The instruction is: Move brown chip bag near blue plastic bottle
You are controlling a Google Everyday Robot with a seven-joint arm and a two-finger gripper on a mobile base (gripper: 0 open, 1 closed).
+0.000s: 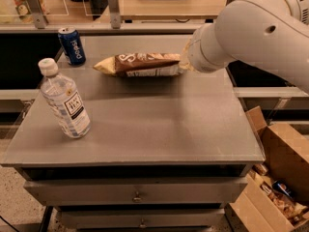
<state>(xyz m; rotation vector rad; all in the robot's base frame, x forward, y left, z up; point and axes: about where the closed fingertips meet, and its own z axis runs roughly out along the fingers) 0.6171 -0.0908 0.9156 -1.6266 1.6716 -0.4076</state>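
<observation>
- The brown chip bag point(145, 64) extends lengthwise across the view of the far part of the counter point(169, 124), brown middle and white lettering facing up, its pale left tip pointing toward the blue soda can point(72, 45)
- The gripper point(186, 57) is at the bag's right end, tucked behind the thick white wrist of the arm point(251, 33), which comes in from the right; I cannot tell whether it is closed on the bag or open
- The blue plastic bottle point(65, 103) stands upright near the counter's left front edge, white cap on and dark label facing out, well apart from the bag
- The can stands upright at the far left corner, between bottle and bag but behind both
- An open cardboard box point(282, 178) sits on the floor to the right of the counter
</observation>
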